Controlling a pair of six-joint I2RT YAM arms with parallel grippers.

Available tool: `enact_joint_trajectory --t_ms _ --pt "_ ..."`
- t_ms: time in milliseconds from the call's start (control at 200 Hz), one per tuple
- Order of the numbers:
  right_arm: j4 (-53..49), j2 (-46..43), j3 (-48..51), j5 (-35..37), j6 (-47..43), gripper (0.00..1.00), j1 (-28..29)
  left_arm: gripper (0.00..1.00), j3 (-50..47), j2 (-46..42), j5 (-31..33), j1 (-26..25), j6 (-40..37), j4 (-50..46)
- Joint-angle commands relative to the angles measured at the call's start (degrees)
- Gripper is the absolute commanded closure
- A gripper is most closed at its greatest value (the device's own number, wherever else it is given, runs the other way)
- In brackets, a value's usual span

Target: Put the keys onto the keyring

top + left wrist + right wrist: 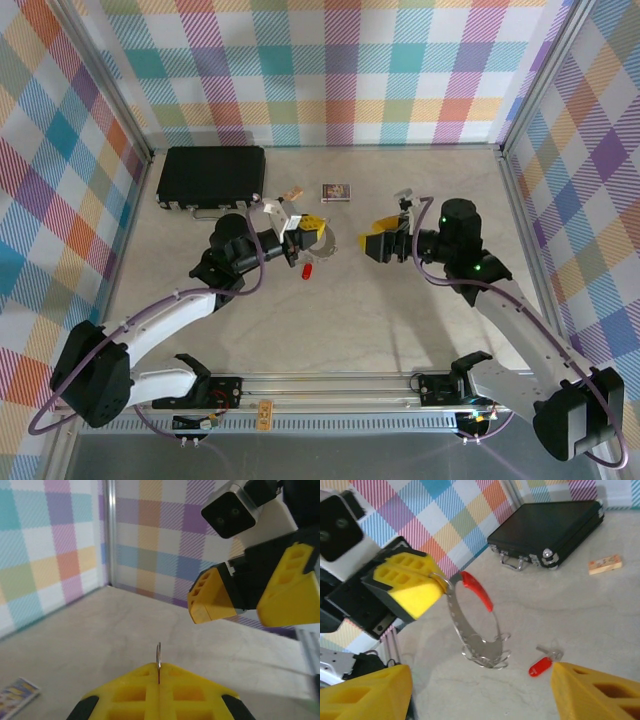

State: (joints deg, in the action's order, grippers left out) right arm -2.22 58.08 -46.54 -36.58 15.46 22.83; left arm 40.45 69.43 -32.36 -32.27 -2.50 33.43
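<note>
Your left gripper (159,677) pinches the keyring (470,625) upright; the keys (540,667) lie on the table (400,320) nearby. Your right gripper (380,244), jaws spread, should next close and take what the left one holds

For the left arm (170,310): stretched from its base at the near edge forward and toward the middle, elbow bent, wrist turned to the right. On the left gripper (303,236): yellow fingers pressed flat together, pinching the thin rim of the keyring (477,591) edge-on at the very tips. For the right arm (520,320): stretched from its base at the near-right corner forward and inward, elbow bent, wrist turned to the left, toward its partner. On the right gripper (378,238): yellow fingers spread well apart, nothing gripped between them, pointed straight at the left fingertips, close by yet not touching, probably at about the same height
</note>
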Motion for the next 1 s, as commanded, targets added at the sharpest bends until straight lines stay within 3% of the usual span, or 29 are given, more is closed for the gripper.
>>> enact_joint_trajectory --t_ms 0,205,445,995 --pt "-2.79 1.4 -4.14 -2.07 -3.16 0.34 1.28 1.0 1.15 2.53 -12.19 2.49 8.39 5.41" --pt "-8.39 5.68 -9.69 -3.18 -7.81 0.47 3.6 1.0 0.03 7.04 -18.91 4.84 15.34 15.99" --pt "-12.06 12.0 -14.48 -4.99 -9.96 0.6 4.21 1.0 -0.07 8.04 -21.11 5.38 15.55 17.19" --pt "-12.04 16.96 -17.4 -11.23 -11.69 0.7 5.48 1.0 0.22 8.01 -23.07 5.38 14.61 15.52"
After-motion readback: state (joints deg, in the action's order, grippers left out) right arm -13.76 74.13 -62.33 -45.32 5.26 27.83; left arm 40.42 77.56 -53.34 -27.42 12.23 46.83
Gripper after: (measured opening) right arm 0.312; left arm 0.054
